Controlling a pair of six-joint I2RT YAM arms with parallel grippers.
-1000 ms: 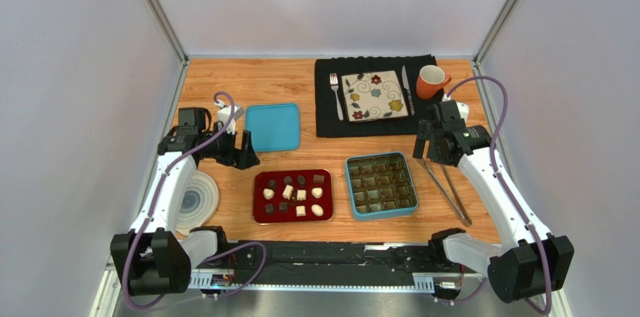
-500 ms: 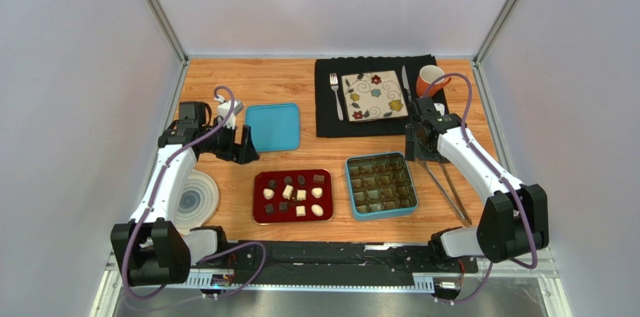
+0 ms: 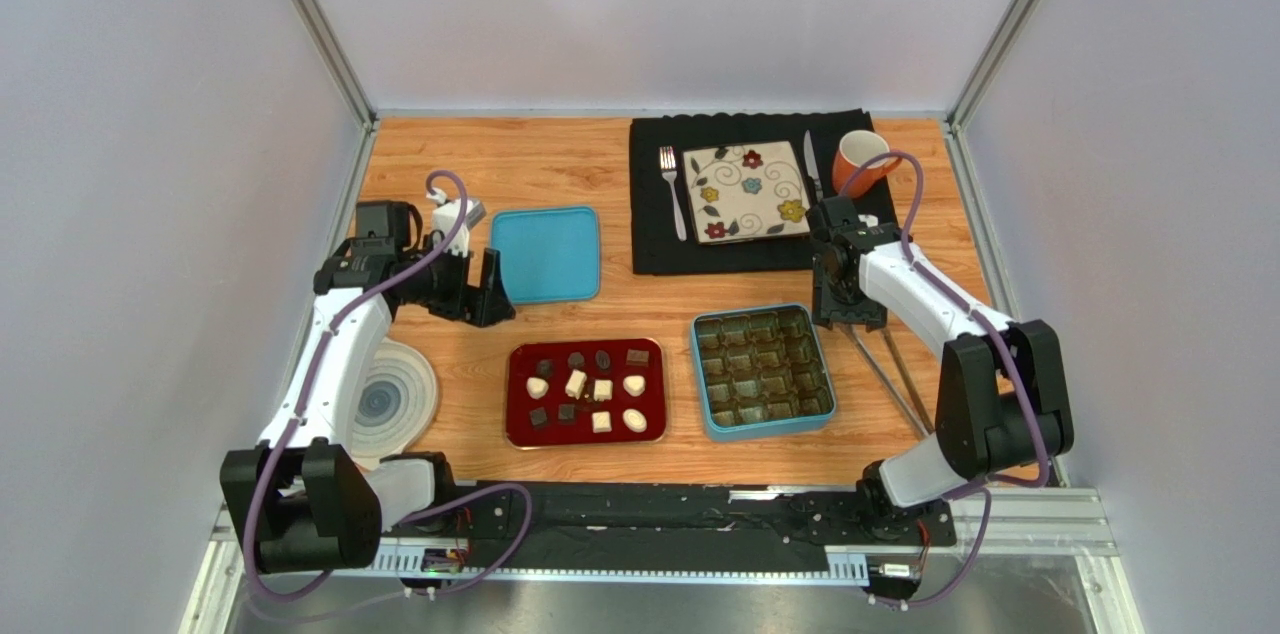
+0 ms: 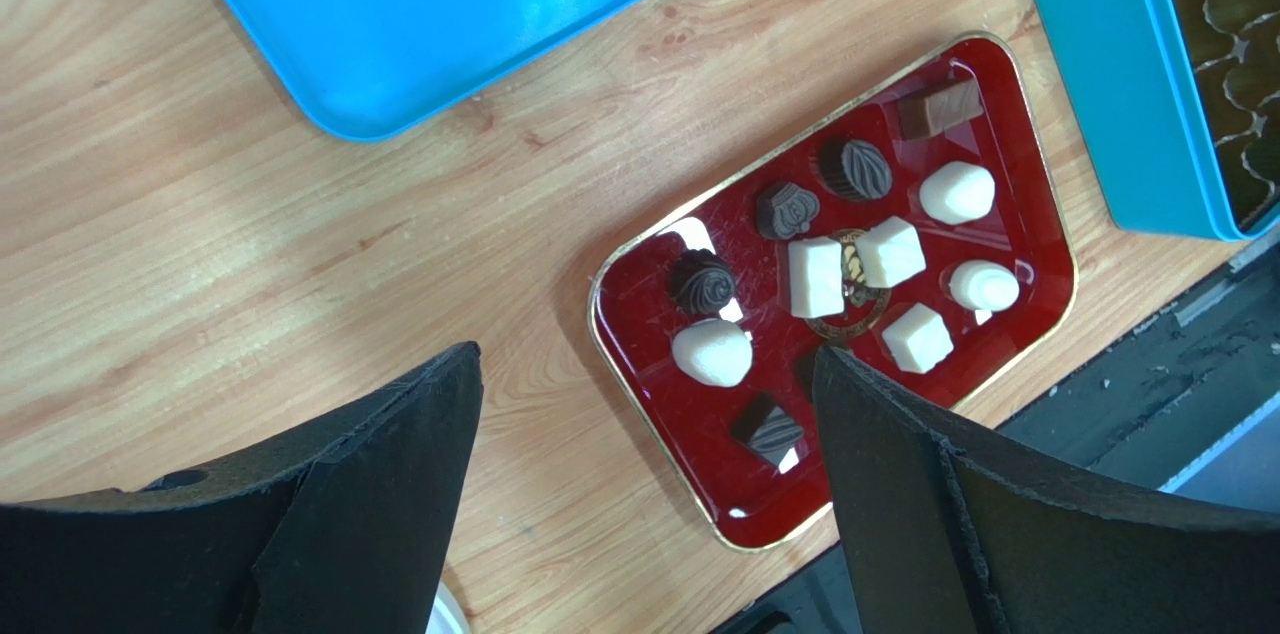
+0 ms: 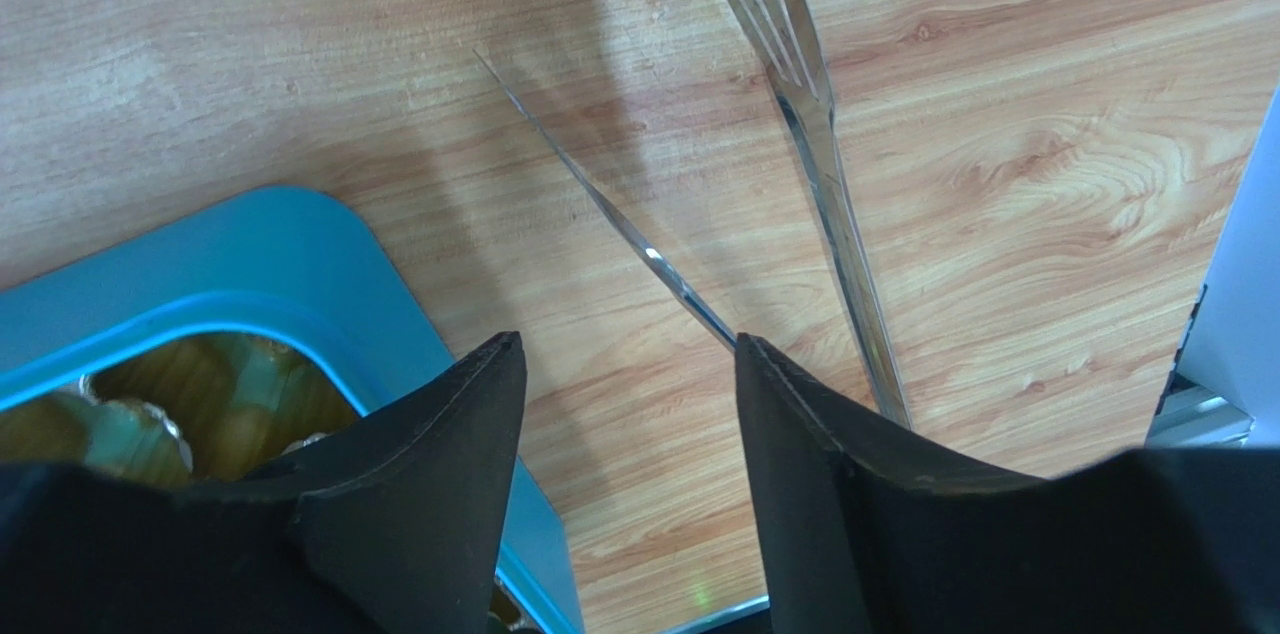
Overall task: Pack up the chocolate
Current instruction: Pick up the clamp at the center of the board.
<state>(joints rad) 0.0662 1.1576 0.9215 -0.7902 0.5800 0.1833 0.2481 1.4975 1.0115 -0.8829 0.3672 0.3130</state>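
Observation:
The chocolate (image 3: 601,390), several dark and white pieces, lies on a red tray (image 3: 519,364) in front of the arms. In the left wrist view the chocolate (image 4: 891,250) and the red tray (image 4: 1037,252) sit below my left gripper (image 4: 643,354), which is open and holds nothing. My left gripper (image 3: 493,307) hovers up and left of the tray. A blue tin (image 3: 700,372) with empty cups stands right of the tray. My right gripper (image 3: 845,316) hangs open by the tin's far right corner, over the tips of metal tongs (image 3: 890,372). In its own wrist view, my right gripper (image 5: 628,340) has wood and the tin's edge between its fingers.
A blue lid (image 3: 544,253) lies behind the tray. A black mat (image 3: 646,237) at the back holds a flowered plate (image 3: 748,190), fork (image 3: 672,192), knife (image 3: 813,181) and orange mug (image 3: 861,162). A white disc (image 3: 394,399) lies at the left. The tongs (image 5: 812,139) sit beside the tin (image 5: 256,274).
My right arm has swung left and down over the tong tips beside the tin, and its jaws have narrowed. The left arm has barely moved.

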